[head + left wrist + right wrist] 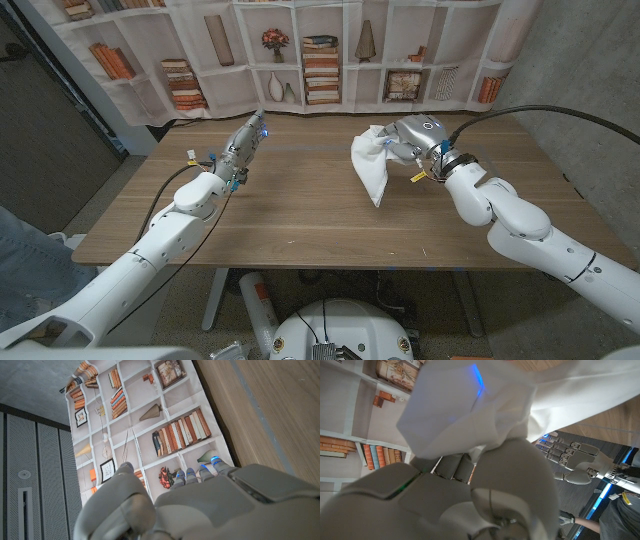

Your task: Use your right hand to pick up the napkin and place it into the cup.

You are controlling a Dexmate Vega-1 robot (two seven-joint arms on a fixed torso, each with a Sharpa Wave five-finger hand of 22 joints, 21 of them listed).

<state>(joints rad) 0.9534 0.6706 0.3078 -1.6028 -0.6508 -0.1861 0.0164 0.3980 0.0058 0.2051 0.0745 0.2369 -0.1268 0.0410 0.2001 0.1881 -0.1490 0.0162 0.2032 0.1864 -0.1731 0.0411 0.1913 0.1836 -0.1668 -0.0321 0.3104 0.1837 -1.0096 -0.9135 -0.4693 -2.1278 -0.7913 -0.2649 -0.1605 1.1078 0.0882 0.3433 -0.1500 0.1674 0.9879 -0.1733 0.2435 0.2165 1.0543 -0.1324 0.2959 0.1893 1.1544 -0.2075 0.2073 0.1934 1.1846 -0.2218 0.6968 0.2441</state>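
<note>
Now, right hand (412,140): fingers gripping the white napkin (372,165), which is hanging above the tabletop (300,210).
Left hand (243,146): holding nothing, fingers stretching out, well apart from the napkin.

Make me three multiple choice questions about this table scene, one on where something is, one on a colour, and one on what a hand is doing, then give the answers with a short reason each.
1. Where is the napkin?
A. Lying flat at the table's near edge
B. Held up over the table by the right hand
C. Draped over the left arm

2. What colour is the napkin?
A. White
B. Red
C. Dark green

3. What is the left hand doing?
A. Gripping a cup
B. Holding the napkin
C. Holding nothing

Answers: 1 B, the head view shows the cloth bunched in the right hand and hanging down. 2 A, it shows white in both the head and right wrist views. 3 C, the head view shows that hand apart from the napkin, with nothing in it.
</note>
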